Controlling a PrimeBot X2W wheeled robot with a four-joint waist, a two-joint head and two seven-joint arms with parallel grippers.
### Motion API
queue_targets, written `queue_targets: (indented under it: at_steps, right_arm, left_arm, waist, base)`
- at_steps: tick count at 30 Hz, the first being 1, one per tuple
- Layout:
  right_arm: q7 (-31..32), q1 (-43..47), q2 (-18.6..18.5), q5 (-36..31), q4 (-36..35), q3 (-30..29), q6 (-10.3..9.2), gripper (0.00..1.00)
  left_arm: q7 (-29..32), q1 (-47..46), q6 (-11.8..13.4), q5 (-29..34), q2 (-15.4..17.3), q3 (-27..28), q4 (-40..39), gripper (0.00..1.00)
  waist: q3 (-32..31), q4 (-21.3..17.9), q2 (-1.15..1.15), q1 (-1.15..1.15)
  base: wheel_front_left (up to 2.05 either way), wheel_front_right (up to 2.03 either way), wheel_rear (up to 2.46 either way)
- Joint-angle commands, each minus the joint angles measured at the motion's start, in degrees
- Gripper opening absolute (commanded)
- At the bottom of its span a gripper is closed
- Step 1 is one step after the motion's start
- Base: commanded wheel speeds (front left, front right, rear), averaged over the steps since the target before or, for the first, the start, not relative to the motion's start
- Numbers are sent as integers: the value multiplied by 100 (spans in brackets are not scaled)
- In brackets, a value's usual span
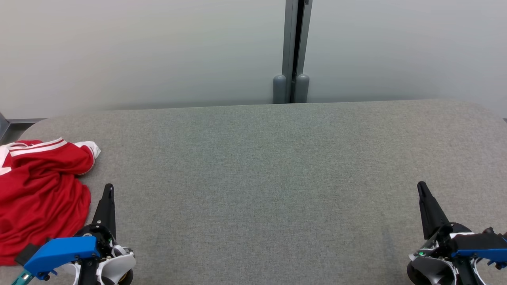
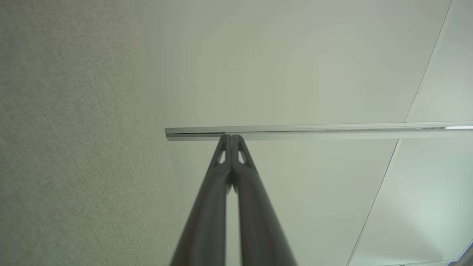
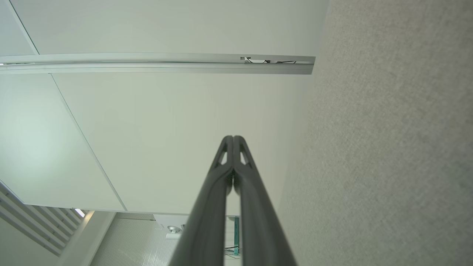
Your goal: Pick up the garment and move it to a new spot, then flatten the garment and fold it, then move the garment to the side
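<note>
A red garment [image 1: 37,194] with white striped trim lies crumpled at the left edge of the grey felt table [image 1: 261,178] in the head view. My left gripper [image 1: 108,187] stands just right of it at the lower left, shut and holding nothing, tips pointing away from me. At the lower right my right gripper [image 1: 421,185] is shut too, far from the garment. In the left wrist view the left gripper [image 2: 231,136] has its tips pressed together against a pale wall. The right wrist view has the right gripper [image 3: 233,137] closed the same way.
A pale partition wall [image 1: 138,51] rises behind the table, with a grey post [image 1: 292,51] at its joint. The table's back corners are rounded. Grey felt stretches wide between the two grippers.
</note>
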Motion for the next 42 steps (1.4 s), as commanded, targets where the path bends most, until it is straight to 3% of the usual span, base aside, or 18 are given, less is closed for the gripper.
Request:
queue_targets:
  at_steps: [1, 28, 29, 42]
  right_arm:
    - [17, -63, 6, 14, -13, -8, 2, 0]
    - [17, -63, 6, 15, -13, -8, 2, 0]
    - [0, 4, 1, -1, 9, 1, 0, 100]
    - [-252, 200, 30, -189, 138, 255, -8, 100]
  left_arm:
    - [23, -54, -56, -14, -12, 4, -28, 0]
    - [23, -54, -56, -14, -12, 4, -28, 0]
    - [-1, 4, 3, 0, -1, -1, 12, 100]
    - [-255, 267, 52, 260, -27, -153, 175, 100]
  waist:
    - [0, 0, 0, 0]
    - [0, 0, 0, 0]
    - [0, 0, 0, 0]
    - [-1, -3, 0, 0]
  base:
    - [0, 0, 0]
    - [0, 0, 0]
    - [0, 0, 0]
    - [0, 0, 0]
